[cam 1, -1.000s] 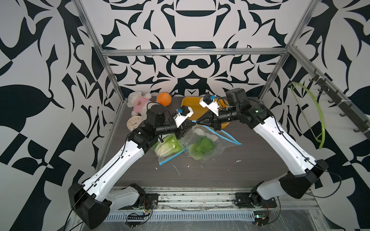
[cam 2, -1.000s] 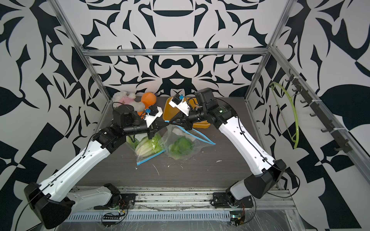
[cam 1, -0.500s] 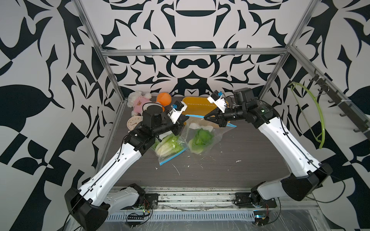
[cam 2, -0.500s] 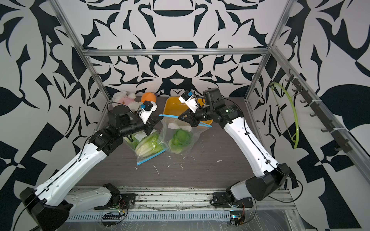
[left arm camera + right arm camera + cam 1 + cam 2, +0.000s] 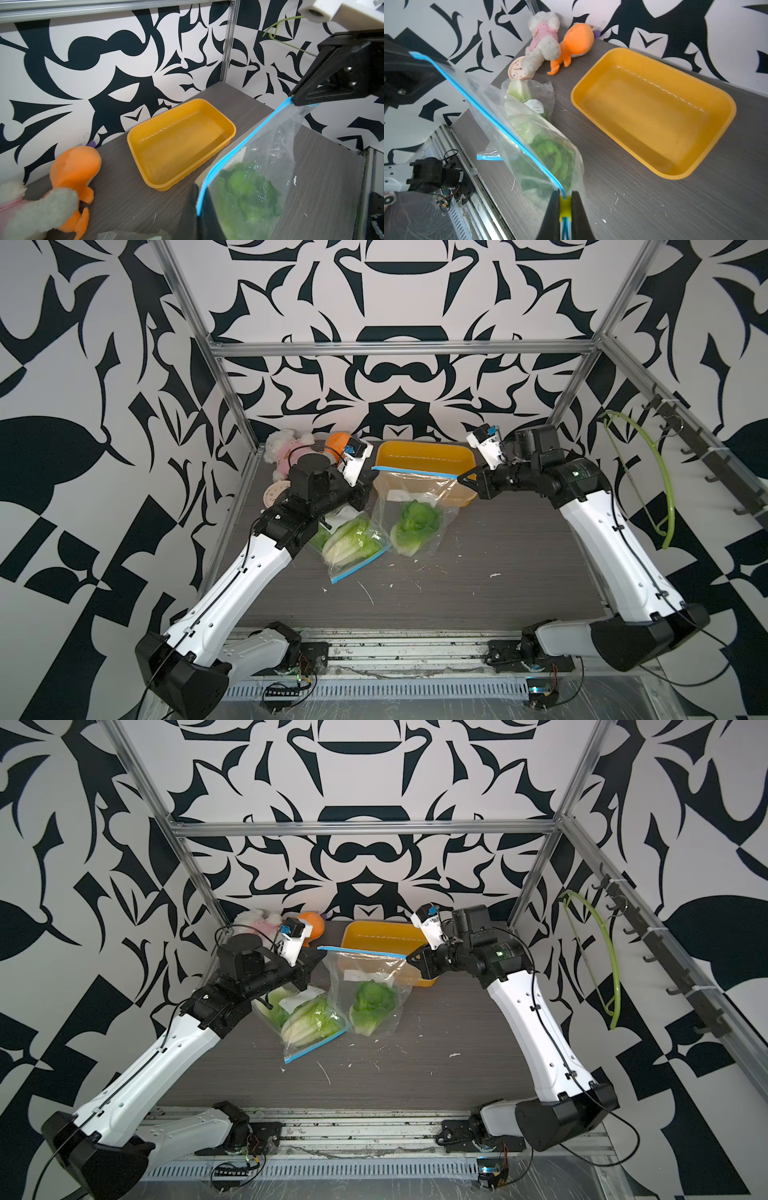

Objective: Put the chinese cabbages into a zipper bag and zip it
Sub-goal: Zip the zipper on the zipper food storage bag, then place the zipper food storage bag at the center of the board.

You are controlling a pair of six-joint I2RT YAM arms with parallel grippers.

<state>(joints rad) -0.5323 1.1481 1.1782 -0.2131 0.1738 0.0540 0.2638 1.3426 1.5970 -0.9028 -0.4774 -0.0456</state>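
The zipper bag point(image 5: 419, 493) hangs above the table point(image 5: 519, 572), strung between the two arms by its top edge. Its blue zip track point(image 5: 415, 468) is the long axis that matters. It runs nearly level and taut across the workspace, from the left tool point(image 5: 370, 483) to the right tool point(image 5: 462, 480).

The left tool is clenched on one corner of the bag, and in the left wrist view its dark fingers point(image 5: 207, 214) pinch the end of the track itself. The right tool point(image 5: 565, 199) is clamped on the small yellow slider point(image 5: 565, 206) at the opposite end. Any run of that slider would therefore go straight along the track toward the left arm, which would act as the anchor. I cannot tell whether the track is already sealed along its length, because it reads as a single blue line.

The bag is thin, clear, crinkled film that sags under one cabbage point(image 5: 417, 522). The cabbage's ruffled green leaves face up and its paler base points down toward the table.

A second bag point(image 5: 361, 560) lies flat on the table beside the left forearm. It holds more cabbages point(image 5: 349, 541), pale and ribbed at the base, though the number of heads is unclear.

Behind sit a smooth, rigid yellow tub point(image 5: 419, 443), an orange plush toy point(image 5: 74, 166) and a fluffy white plush point(image 5: 543, 35).
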